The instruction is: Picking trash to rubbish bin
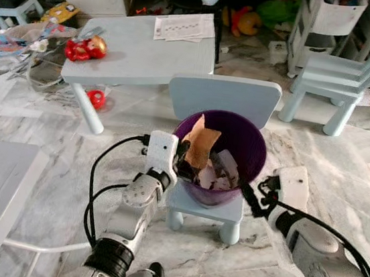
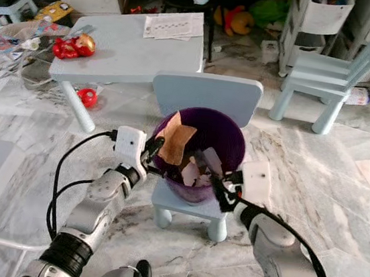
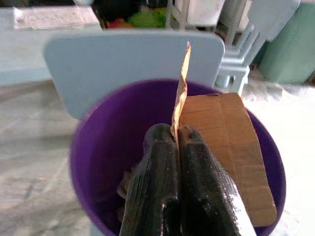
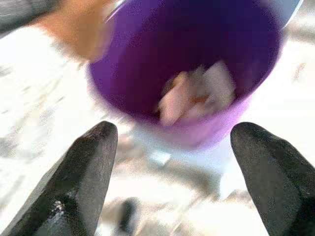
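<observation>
Left end effector: I pinch the cardboard edge over the bin.
Cardboard: light, stiff, edge-gripped.
Right end effector: spread.

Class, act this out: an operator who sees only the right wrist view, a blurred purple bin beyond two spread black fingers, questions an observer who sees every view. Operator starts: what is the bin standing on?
Observer: The purple bin stands on the seat of a small pale blue chair.
Operator: Is the left arm doing anything?
Observer: The left gripper is at the bin's rim, fingers shut on a brown cardboard piece.
Operator: Is that piece inside yet?
Observer: It stands upright, its top above the rim.
Operator: Where is my right gripper?
Observer: The right gripper is at the opposite rim, holding nothing.
</observation>
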Tool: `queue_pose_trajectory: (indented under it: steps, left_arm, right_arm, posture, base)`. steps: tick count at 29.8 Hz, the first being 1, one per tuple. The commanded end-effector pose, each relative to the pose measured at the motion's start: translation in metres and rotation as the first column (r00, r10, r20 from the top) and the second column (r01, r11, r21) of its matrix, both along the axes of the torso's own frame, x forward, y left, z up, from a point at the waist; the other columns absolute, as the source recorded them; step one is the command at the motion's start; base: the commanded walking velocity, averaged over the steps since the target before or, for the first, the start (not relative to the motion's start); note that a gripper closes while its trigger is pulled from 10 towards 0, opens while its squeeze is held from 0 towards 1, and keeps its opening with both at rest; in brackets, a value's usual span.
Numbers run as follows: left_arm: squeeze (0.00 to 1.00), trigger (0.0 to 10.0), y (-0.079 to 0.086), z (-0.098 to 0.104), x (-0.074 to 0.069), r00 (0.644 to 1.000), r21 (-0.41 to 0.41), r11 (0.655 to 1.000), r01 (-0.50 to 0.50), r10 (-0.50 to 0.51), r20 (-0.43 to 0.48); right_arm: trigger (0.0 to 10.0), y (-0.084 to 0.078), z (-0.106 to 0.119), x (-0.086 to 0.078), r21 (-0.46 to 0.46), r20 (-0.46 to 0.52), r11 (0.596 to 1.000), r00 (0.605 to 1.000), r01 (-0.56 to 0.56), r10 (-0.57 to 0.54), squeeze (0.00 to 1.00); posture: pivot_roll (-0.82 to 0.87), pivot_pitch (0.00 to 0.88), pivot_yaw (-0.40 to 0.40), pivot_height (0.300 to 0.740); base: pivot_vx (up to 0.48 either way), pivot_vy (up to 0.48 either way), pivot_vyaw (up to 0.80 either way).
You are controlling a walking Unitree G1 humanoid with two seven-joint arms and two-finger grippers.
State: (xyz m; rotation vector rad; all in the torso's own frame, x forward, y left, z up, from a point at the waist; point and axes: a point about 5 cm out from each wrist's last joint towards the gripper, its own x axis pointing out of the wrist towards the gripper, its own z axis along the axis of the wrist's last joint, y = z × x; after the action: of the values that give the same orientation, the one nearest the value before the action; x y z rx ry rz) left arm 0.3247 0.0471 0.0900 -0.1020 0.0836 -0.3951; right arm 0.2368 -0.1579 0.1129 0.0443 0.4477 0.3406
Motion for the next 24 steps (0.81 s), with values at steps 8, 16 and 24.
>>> queue_pose_trajectory:
  steps: [8, 16, 24]
  left_arm:
    - [0.04, 10.0, -0.012, -0.019, -0.001, 0.998, 0.050, 0.999, -0.013, 0.016, -0.063]
    - [1.00, 10.0, -0.015, -0.019, 0.005, 0.996, 0.052, 0.998, -0.041, 0.045, -0.077]
    - [1.00, 10.0, -0.022, -0.020, 0.005, 0.996, 0.068, 0.997, -0.036, 0.041, -0.082]
  right_arm:
    - [10.0, 0.016, 0.003, -0.031, 0.071, -0.130, 0.997, 0.991, -0.022, 0.031, 1.00]
    - [10.0, 0.016, 0.007, -0.042, 0.070, -0.183, 0.997, 0.983, 0.018, -0.005, 1.00]
    - [10.0, 0.017, 0.007, -0.045, 0.070, -0.195, 0.997, 0.981, 0.034, -0.020, 1.00]
  posture:
    - [-0.16, 0.197, 0.112, 0.740]
    - [-0.17, 0.212, 0.128, 0.740]
    - [-0.18, 0.214, 0.138, 0.740]
  base:
    - [0.000, 0.000, 0.00]
    - [0.000, 0.000, 0.00]
    - [0.000, 0.000, 0.00]
